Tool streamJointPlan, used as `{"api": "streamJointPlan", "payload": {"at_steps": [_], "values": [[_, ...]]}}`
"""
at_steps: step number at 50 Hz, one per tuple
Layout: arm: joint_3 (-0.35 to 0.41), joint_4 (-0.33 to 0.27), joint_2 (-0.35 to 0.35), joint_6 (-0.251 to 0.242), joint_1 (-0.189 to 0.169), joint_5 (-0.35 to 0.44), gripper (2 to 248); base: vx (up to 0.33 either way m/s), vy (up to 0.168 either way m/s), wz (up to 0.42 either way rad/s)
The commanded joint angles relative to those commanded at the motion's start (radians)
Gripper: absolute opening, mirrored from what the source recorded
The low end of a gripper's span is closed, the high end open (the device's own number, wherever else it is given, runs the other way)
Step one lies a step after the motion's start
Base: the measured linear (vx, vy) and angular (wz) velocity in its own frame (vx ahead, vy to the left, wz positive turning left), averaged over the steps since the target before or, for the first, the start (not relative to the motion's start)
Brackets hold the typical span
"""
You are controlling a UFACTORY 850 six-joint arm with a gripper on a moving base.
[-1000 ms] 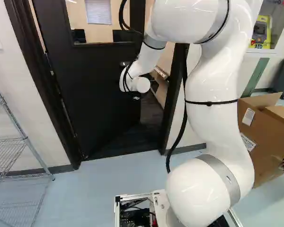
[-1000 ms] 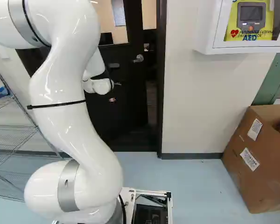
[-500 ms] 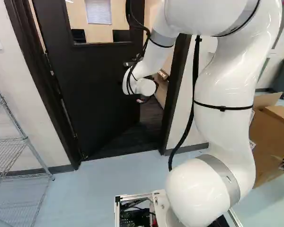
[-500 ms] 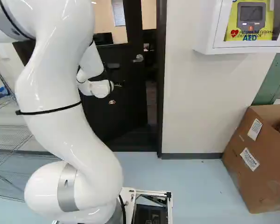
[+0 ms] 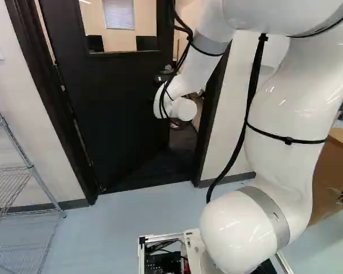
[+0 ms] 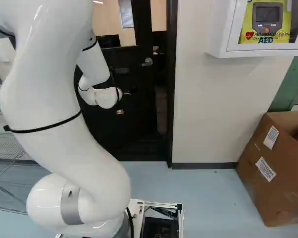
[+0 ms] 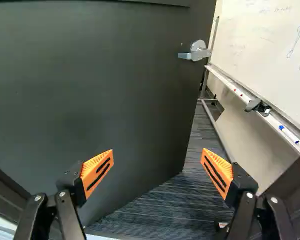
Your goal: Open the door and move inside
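At left, a silver wire shelf [image 5: 48,187] is cut off; beside it the black windowed door [image 5: 114,103] stands ajar, lever handle [image 7: 195,51] near its free edge. The white jointed arm [image 5: 286,108] arches forward, partly hiding that edge and the brown cardboard box [image 5: 331,171] at right. The black gripper [image 6: 125,102] is hard to make out against the door, but its orange-padded fingers stand wide apart.

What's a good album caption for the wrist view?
The open gripper faces a dark door standing ajar, a whiteboard beyond.
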Motion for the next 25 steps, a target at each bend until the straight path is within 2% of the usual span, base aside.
{"api": "streamJointPlan", "payload": {"at_steps": [25], "values": [[0.113,0.0,0.106,0.0,-0.055,0.0,247,0.0,0.0,0.0]]}}
